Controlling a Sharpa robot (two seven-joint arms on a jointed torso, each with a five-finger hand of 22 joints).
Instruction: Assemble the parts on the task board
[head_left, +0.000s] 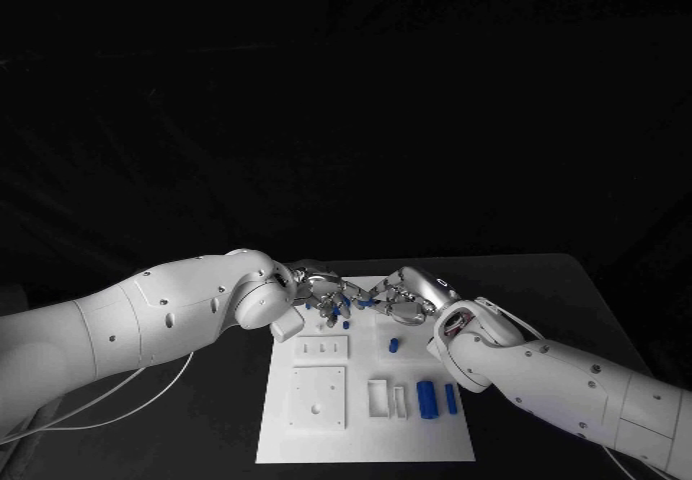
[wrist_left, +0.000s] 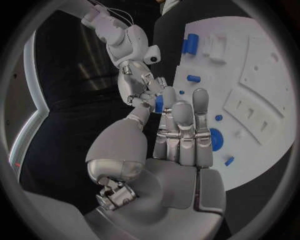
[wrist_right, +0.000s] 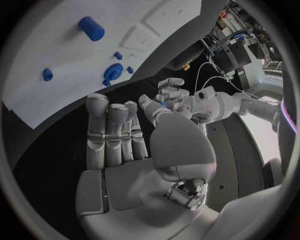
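Observation:
The white task board (head_left: 361, 430) lies mid-table. Both hands meet just above its far edge. My left hand (head_left: 320, 290) pinches a small blue part (wrist_left: 159, 104) between thumb and a finger; the other fingers (wrist_left: 187, 125) are straight. My right hand (head_left: 407, 297) faces it with fingers (wrist_right: 112, 130) extended and its thumb tip beside the blue part (wrist_right: 162, 104); I cannot tell whether they touch. On the board lie two blue cylinders (head_left: 428, 398), a short blue peg (head_left: 394, 344), and a round blue piece (wrist_left: 215, 139) beneath the left hand.
White raised blocks stand on the board (wrist_left: 262, 50): a square plate (head_left: 317, 397), a slotted block (head_left: 325, 347) and an upright bracket (head_left: 387, 397). A thin cable (head_left: 101, 400) trails over the table's left side. Black table surrounds the board.

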